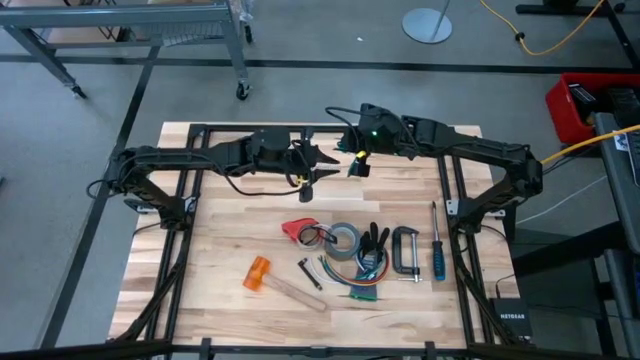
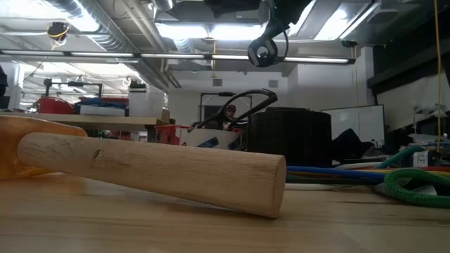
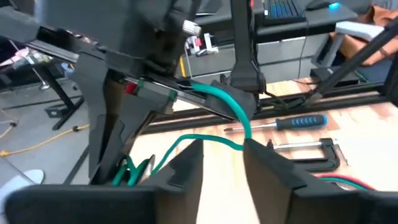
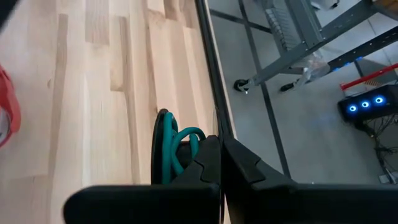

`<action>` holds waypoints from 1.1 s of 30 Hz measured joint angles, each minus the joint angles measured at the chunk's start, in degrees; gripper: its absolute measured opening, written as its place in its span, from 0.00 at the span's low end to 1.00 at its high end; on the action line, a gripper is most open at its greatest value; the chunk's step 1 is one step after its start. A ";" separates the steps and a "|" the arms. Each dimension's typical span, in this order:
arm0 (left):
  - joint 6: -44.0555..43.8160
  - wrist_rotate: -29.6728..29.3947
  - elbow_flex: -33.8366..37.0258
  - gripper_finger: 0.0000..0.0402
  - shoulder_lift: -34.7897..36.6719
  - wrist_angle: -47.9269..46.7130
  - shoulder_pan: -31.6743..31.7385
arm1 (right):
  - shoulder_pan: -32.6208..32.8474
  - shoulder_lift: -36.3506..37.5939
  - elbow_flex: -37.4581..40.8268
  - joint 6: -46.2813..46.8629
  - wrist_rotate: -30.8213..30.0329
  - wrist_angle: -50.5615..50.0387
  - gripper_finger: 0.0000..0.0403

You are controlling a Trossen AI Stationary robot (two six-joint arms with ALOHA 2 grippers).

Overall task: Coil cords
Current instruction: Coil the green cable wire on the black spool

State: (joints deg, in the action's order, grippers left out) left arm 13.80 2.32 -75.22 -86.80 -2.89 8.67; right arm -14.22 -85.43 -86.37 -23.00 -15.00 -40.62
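A teal-green cord (image 3: 219,102) hangs in the air between my two grippers, above the far middle of the table. My right gripper (image 1: 354,163) is shut, and several loops of the cord (image 4: 173,149) stand right beside its fingers. From there a strand runs to my left gripper (image 3: 222,155), which is open. That strand crosses the gap at the left fingertips and drops away in further loops (image 3: 132,169). In the high view my left gripper (image 1: 322,162) faces the right one closely. My right gripper is shut on the cord's bundled loops (image 4: 186,140); its own fingers hide the exact place of contact. The loops stand beside the fingers, lifted clear of the table. My left gripper: the strand (image 3: 241,142) passes by one fingertip (image 3: 258,152), and I cannot tell whether they touch.
On the near half of the table lie a hammer (image 1: 268,278) with an orange head, a red tool (image 1: 297,230), a tape roll (image 1: 345,240), a clamp (image 1: 405,250), a blue screwdriver (image 1: 437,252) and multi-coloured wires (image 1: 365,288). The hammer handle (image 2: 162,169) fills the low view.
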 joint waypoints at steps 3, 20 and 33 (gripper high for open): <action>-0.58 -0.04 0.00 0.34 0.00 0.92 0.00 | 0.00 0.00 0.00 0.01 0.00 0.21 0.00; -10.91 -0.04 0.00 0.37 -1.18 3.65 -0.17 | 0.00 0.00 0.00 1.55 0.02 7.53 0.00; -9.79 0.10 0.00 0.11 -1.16 3.79 -0.13 | -0.07 0.00 0.00 1.71 -0.03 7.52 0.00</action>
State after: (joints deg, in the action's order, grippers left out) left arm 4.01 2.41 -75.22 -87.96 0.91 8.53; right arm -14.28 -85.43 -86.37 -21.30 -15.04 -33.10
